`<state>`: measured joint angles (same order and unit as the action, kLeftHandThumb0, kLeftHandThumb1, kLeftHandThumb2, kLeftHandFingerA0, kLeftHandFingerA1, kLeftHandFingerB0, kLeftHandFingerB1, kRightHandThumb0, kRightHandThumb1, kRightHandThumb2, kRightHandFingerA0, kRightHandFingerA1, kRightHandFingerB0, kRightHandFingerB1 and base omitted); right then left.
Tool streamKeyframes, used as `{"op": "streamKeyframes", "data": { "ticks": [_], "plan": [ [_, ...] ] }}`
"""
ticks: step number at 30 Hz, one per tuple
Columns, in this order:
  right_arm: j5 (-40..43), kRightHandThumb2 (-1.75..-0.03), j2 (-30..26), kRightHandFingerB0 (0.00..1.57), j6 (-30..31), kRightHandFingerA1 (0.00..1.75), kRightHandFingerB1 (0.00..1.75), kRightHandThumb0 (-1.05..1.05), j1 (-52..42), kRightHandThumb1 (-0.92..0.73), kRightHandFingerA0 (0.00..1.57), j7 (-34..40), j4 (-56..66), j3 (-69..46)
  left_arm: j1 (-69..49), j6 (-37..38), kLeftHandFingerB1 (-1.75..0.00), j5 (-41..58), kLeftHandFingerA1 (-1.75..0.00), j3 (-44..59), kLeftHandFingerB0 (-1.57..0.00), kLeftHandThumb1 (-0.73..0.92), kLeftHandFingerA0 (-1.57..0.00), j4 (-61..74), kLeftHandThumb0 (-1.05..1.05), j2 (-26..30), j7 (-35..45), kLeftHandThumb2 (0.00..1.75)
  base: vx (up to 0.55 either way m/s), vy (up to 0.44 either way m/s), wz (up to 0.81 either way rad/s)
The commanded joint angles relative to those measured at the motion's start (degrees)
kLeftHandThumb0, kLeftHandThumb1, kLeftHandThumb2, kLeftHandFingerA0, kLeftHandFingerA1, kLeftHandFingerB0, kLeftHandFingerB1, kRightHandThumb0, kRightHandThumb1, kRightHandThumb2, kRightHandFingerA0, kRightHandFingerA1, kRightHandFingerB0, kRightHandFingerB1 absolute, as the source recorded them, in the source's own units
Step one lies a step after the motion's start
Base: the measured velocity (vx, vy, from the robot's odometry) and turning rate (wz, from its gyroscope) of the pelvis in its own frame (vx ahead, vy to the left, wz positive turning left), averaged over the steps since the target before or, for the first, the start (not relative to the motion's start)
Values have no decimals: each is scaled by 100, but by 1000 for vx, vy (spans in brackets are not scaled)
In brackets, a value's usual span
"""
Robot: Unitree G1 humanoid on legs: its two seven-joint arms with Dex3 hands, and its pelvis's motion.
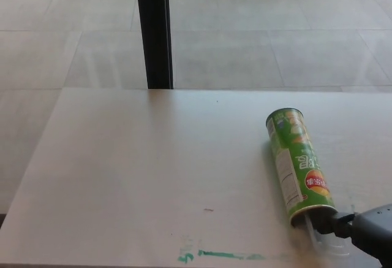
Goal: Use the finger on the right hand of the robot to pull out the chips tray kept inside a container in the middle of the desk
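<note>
- Clear plastic chips tray [327, 240]: protruding from open near end of green cylindrical chips container [299, 162], lying on white desk [135, 176].
- Black right hand [367, 231]: one finger [335, 224] extended into the tray; rest of its grasp cannot be told.

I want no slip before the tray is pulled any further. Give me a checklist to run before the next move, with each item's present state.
1. Green chips can lies on its side on the desk, open end toward the robot: ok.
2. Clear tray shows past the can's mouth: ok, only partly out.
3. Right hand has a finger at the can's mouth: ok.
4. Finger truly hooked on the tray: cannot tell, the contact is hidden.
5. Room to pull toward the robot: not ok, the tray is already near the desk's front edge.
6. Left hand clear of the can: ok, it is not in view.
</note>
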<state>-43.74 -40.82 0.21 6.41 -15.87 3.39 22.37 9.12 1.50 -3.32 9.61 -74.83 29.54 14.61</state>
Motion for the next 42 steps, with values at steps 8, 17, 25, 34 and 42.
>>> {"op": "streamKeyframes", "data": {
  "ticks": [8, 17, 25, 34, 42],
  "plan": [
    [-615, -54, 165, 38, 151, 107, 39, -16, -117, -47, 96, 98, -445, 278, -37, -73, -54, -29, -63, -45, -58, 73, -58, -39, -47, 119, -59, 62, 0, 0, 0],
    [-748, -54, 200, 39, 12, 113, 40, -14, -454, -47, 96, 262, -230, 343, -75, -36, -57, 17, -63, 12, -62, 73, -59, -34, -48, 118, -32, 62, 0, 0, 0],
    [-545, -54, -64, 39, -144, 118, 40, -14, -1098, -47, 94, 241, 55, 78, -75, -16, -55, -14, -65, -16, -60, 73, -60, -32, -48, 117, -41, 62, 0, 0, 0],
    [-394, -59, -167, 38, -353, 120, 43, -18, -1702, -47, 92, 359, 166, -146, -60, -49, -55, -17, -64, -26, -58, 74, -59, -16, -48, 183, -8, 62, 0, 0, 0],
    [-294, -55, -179, 39, -464, 126, 41, -13, -2105, -51, 90, 422, 350, -281, -28, -114, -58, 2, -66, 6, -59, 74, -59, -45, -47, 199, -25, 62, 0, 0, 0]
  ]
}}
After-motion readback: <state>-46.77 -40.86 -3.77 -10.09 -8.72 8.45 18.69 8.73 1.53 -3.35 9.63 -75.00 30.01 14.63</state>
